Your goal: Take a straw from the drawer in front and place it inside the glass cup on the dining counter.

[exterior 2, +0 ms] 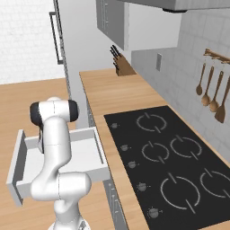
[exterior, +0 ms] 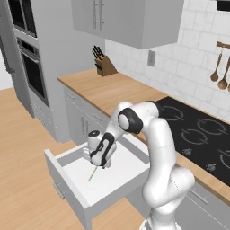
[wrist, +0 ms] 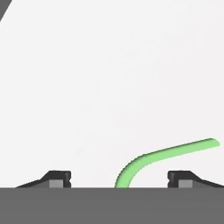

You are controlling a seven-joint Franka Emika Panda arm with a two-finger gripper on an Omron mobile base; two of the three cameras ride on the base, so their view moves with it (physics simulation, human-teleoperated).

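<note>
The drawer [exterior: 57,170] stands pulled out in front of the lower cabinets, white inside. On its floor lies the straw [exterior: 93,173], thin and light green. My gripper [exterior: 104,165] reaches down into the drawer right over the straw's upper end. In the hand view the straw [wrist: 170,150] curves up from between the two dark fingertips [wrist: 58,177], which stand wide apart and clear of it, so my gripper [wrist: 119,177] is open. From the right base view my own arm covers part of the drawer [exterior 2: 101,152]. The glass cup and the dining counter are out of view.
A wood worktop [exterior: 108,90] runs behind the drawer, with a black cooktop [exterior: 202,134] to the right and a knife block [exterior: 104,65] at the far end. Wooden spoons [exterior 2: 209,92] hang on the tiled wall. A built-in oven [exterior: 31,67] stands at left.
</note>
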